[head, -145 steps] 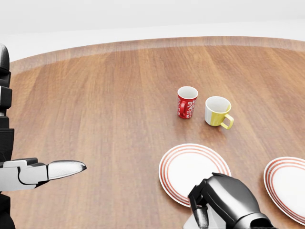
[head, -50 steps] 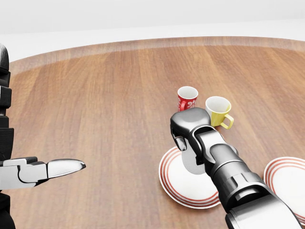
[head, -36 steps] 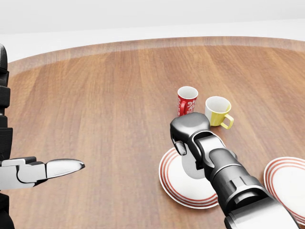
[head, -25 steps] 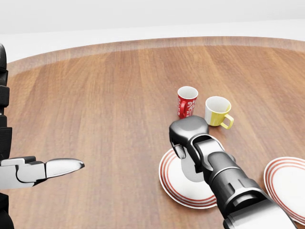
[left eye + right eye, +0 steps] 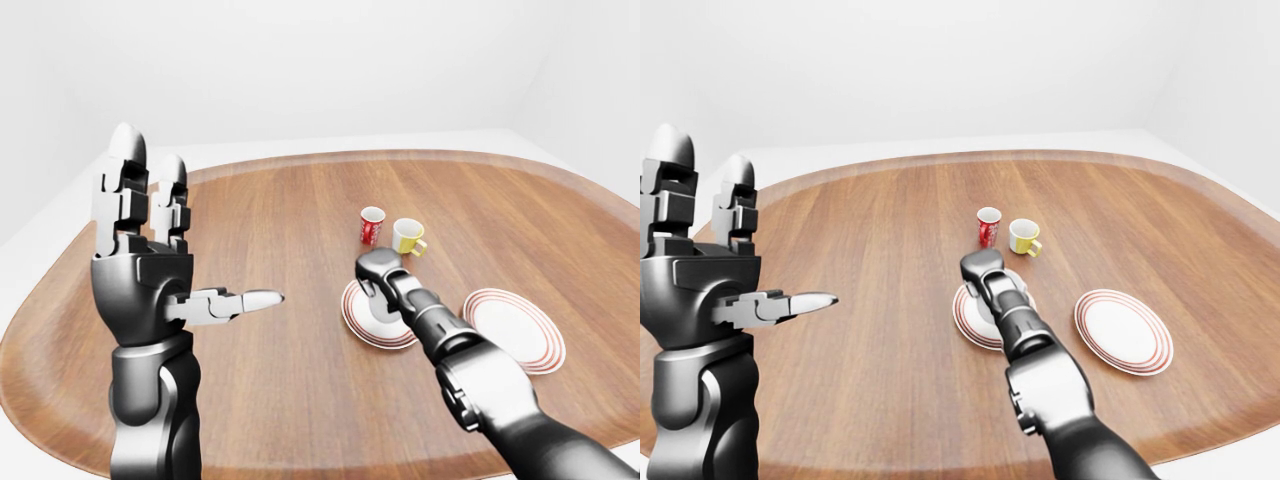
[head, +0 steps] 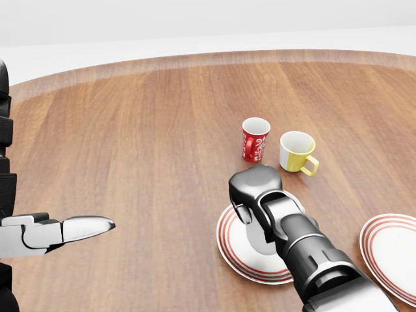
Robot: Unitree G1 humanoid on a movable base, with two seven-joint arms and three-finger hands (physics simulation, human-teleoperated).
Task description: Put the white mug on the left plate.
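The white mug (image 6: 261,239) is mostly hidden beneath the right hand (image 6: 255,195), whose fingers wrap it, over the middle of the left plate (image 6: 229,250); whether it already touches the plate I cannot tell. By my reading the carry is done, and only setting down and letting go remain. Beyond the hand stand the red mug (image 6: 255,139) and yellow mug (image 6: 297,153) on the bench (image 6: 130,143); the left hand (image 5: 150,270) is spread wide, empty.

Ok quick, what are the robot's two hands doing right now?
Left hand: open, fingers up, holding nothing.
Right hand: closed on the white mug, over the left plate.
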